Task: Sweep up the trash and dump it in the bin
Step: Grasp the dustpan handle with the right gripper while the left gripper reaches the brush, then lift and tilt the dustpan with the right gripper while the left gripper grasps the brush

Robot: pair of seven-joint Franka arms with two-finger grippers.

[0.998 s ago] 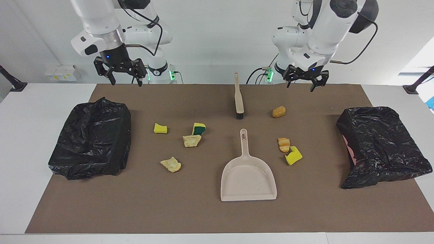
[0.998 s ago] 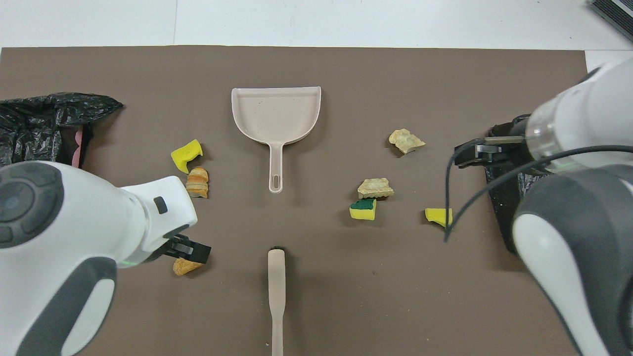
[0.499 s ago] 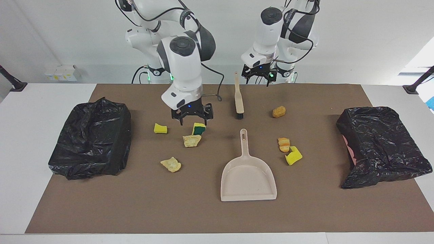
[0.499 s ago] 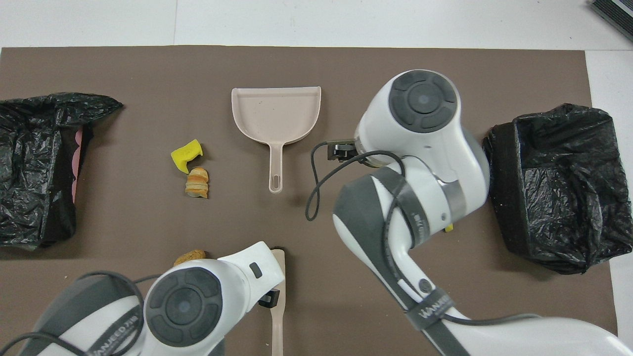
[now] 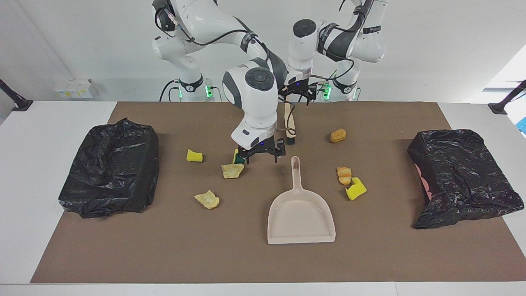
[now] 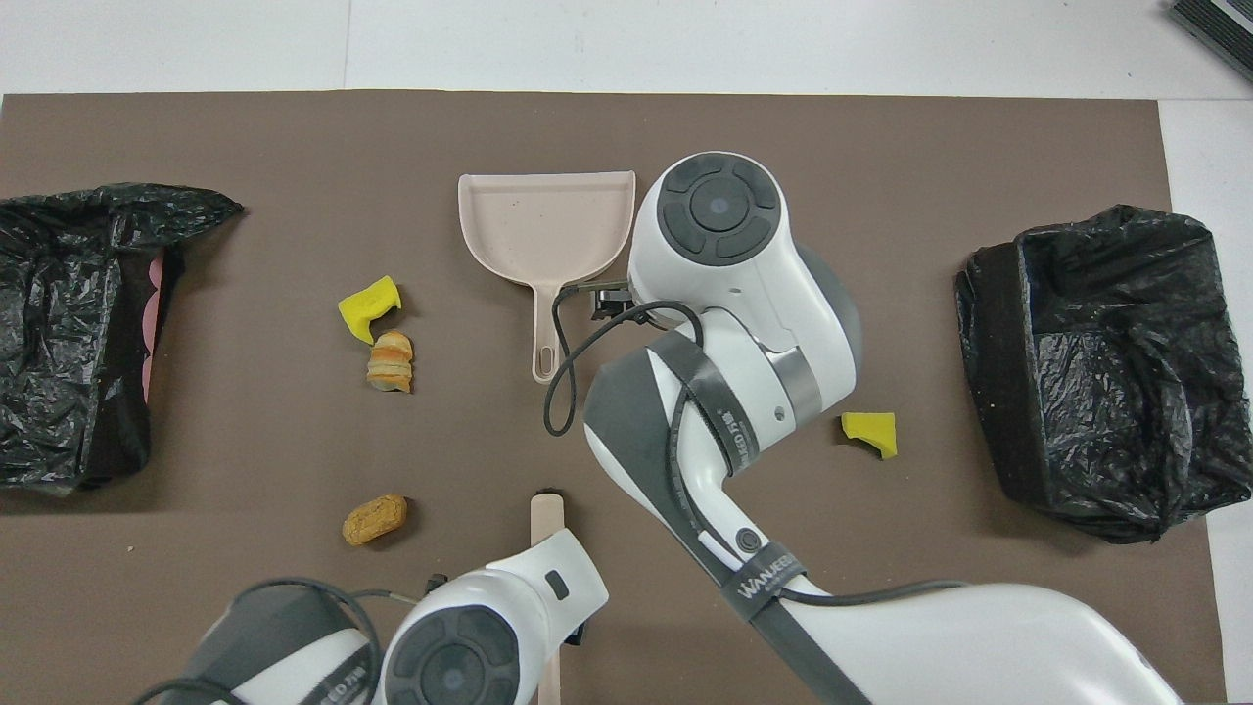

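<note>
Trash lies scattered on the brown mat: a yellow sponge bit (image 5: 194,156), a yellow-and-green sponge (image 5: 237,158) half hidden by my right gripper, two tan lumps (image 5: 232,170) (image 5: 207,200), an orange lump (image 5: 338,135), a sliced orange lump (image 5: 344,175) and another yellow bit (image 5: 356,188). My right gripper (image 5: 260,159) is open, low over the mat between the green sponge and the handle of the beige dustpan (image 5: 301,213). My left gripper (image 5: 296,100) is open over the handle end of the beige brush (image 5: 290,127).
Two bins lined with black bags stand on the mat, one at the right arm's end (image 5: 109,166) and one at the left arm's end (image 5: 460,176). In the overhead view the right arm covers the middle trash beside the dustpan (image 6: 548,225).
Both arms came in from the table's ends to the middle. The right gripper dropped and moved from near the right bin toward the dustpan handle. The left gripper moved to the brush handle.
</note>
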